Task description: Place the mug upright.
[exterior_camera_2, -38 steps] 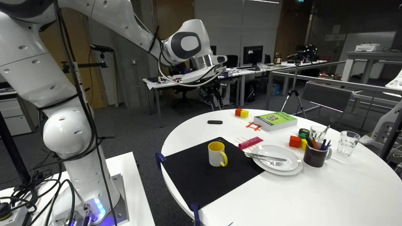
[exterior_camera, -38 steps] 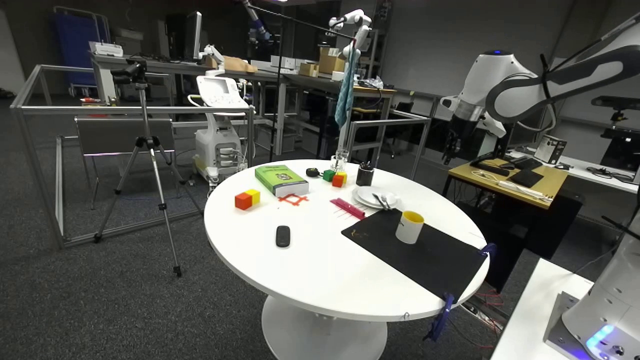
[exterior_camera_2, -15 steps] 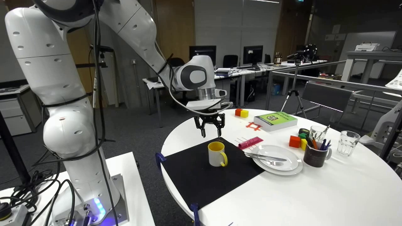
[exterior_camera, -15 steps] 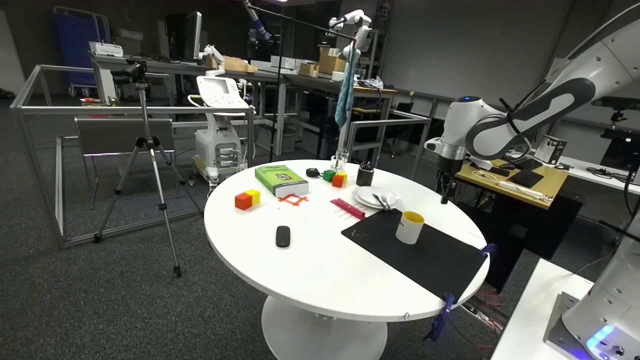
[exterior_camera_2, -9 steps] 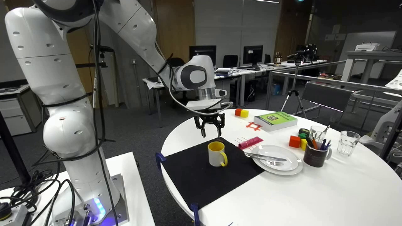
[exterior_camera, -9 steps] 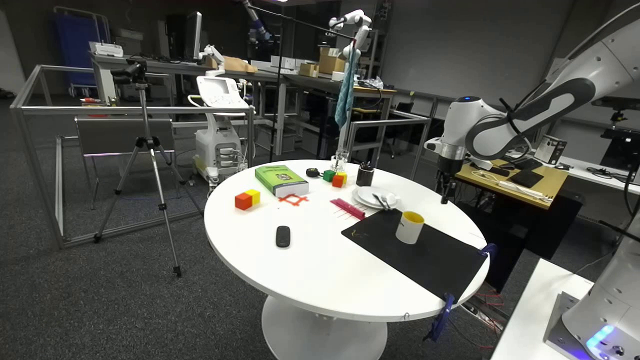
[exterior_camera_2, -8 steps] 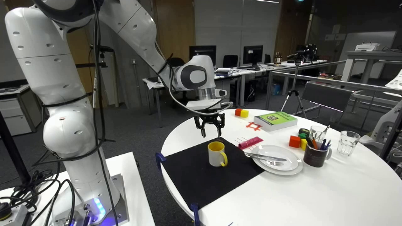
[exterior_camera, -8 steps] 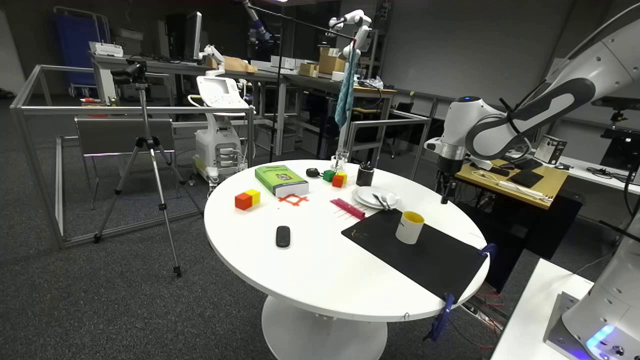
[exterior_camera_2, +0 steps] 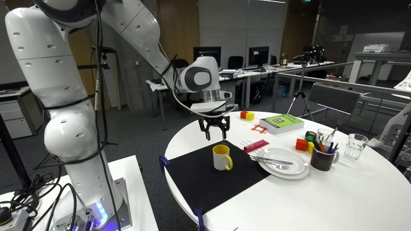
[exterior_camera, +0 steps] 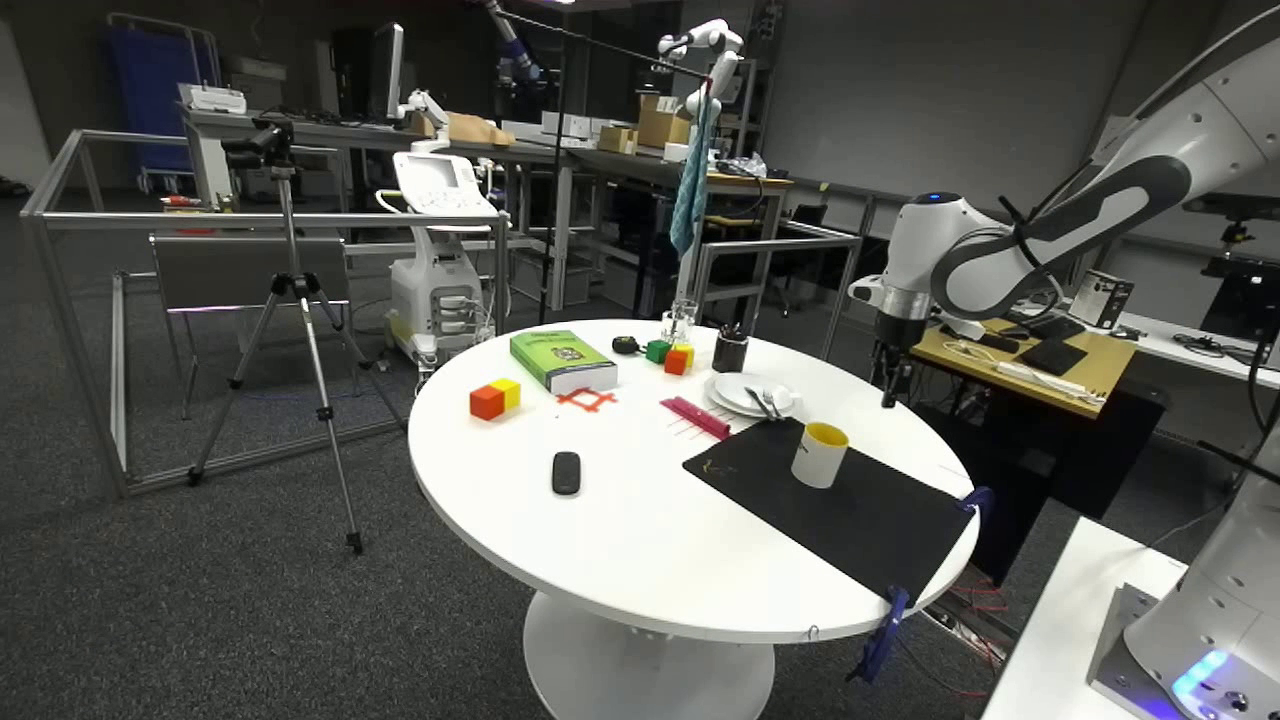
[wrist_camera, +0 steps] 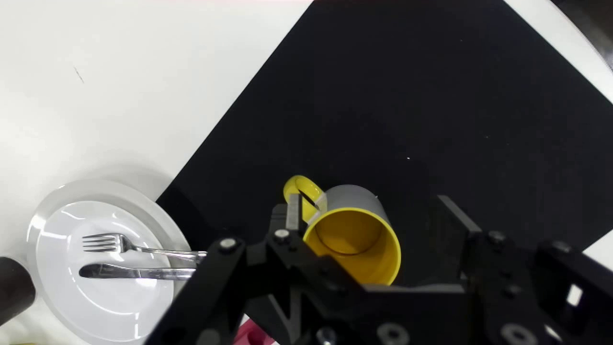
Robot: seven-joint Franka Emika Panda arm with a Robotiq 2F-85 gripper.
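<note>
The mug is white with a yellow inside and a yellow handle. It stands upright, opening up, on the black mat, and shows in both exterior views (exterior_camera: pixel 819 460) (exterior_camera_2: pixel 221 160). The wrist view shows it from above (wrist_camera: pixel 354 196), with the yellow handle towards the left finger. My gripper is open and empty in both exterior views (exterior_camera: pixel 889 395) (exterior_camera_2: pixel 216 138). It hangs above the table, higher than the mug and apart from it. In the wrist view the fingers (wrist_camera: pixel 368 201) frame the mug from above, and the left finger covers part of the handle.
The black mat (exterior_camera_2: pixel 205 189) is clamped to the table edge by blue clamps (exterior_camera_2: pixel 199 218). Beside it lie stacked plates (exterior_camera_2: pixel 301 175) with cutlery and a pink roll (exterior_camera_2: pixel 256 146). Farther off are a dark pen mug (exterior_camera_2: pixel 322 161), glasses (exterior_camera_2: pixel 355 147), coloured blocks (exterior_camera_2: pixel 301 145), a green book (exterior_camera_2: pixel 282 123) and a black remote (exterior_camera: pixel 566 472).
Compared with 2.5 seconds ago, my gripper has come down and turned, towards the mug and mat. Over the last second nothing has visibly moved. The mug has not moved.
</note>
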